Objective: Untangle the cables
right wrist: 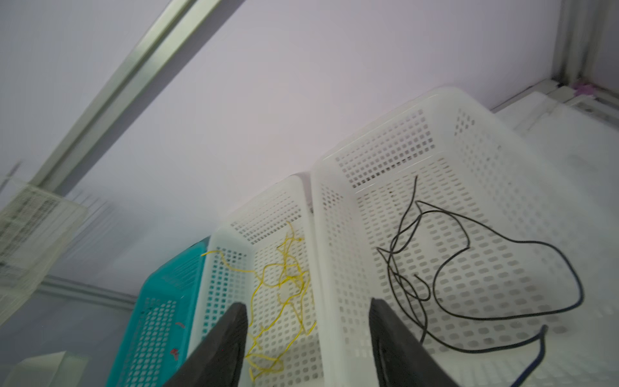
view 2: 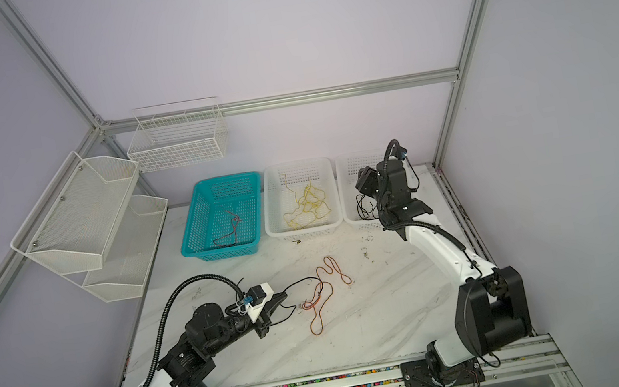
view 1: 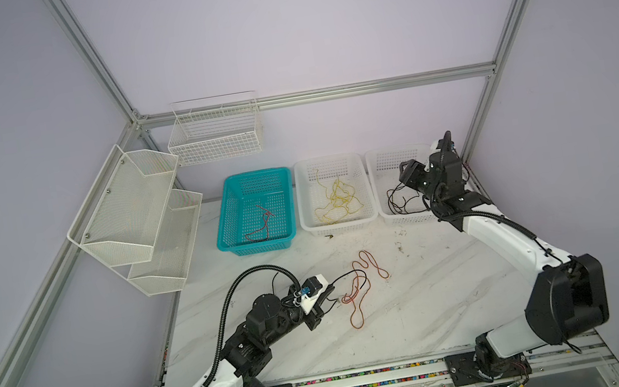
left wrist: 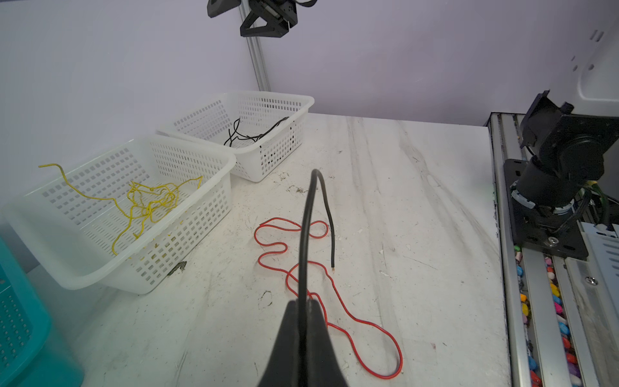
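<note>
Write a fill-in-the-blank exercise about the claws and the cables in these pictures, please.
1. The left claw is ____ on the black cable.
2. The right claw is ____, holding nothing.
3. The cables in the middle basket are ____.

Missing words: shut; open; yellow.

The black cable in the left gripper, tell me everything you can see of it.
The black cable is a thin, smooth, rubbery-looking wire pinched in the shut left gripper. It arches up from the jaws, then hangs to a free end with a bare tip, over the red cable looped on the table. In both top views its other end trails beside the gripper.
</note>
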Controlling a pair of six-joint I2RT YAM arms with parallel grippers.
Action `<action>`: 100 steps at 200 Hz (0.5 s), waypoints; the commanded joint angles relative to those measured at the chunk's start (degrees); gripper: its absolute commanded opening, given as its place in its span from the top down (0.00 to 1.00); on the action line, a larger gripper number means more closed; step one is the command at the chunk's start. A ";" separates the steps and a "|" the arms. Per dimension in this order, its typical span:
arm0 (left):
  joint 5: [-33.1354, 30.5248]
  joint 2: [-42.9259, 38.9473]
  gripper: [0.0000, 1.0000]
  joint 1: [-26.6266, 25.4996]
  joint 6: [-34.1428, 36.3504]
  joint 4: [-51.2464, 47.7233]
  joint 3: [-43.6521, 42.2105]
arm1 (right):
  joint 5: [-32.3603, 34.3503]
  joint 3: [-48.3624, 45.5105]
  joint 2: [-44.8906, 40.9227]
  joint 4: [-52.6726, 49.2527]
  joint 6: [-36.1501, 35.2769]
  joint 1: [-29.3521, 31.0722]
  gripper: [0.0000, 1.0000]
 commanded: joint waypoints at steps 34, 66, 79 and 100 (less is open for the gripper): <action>-8.76 3.63 1.00 0.06 -16.67 -2.90 13.75 | -20.97 -13.45 -15.77 9.96 -4.21 5.09 0.38; -8.15 9.45 1.00 0.03 -26.20 -10.56 24.72 | -19.14 -18.42 -24.04 7.13 -10.01 13.62 0.38; -8.15 10.11 1.00 0.09 -29.26 -9.85 26.53 | -19.83 -21.46 -27.14 7.51 -10.97 15.23 0.38; -9.22 10.25 1.00 0.07 -32.88 -7.35 27.66 | -23.32 -26.58 -31.27 9.58 -10.97 15.70 0.38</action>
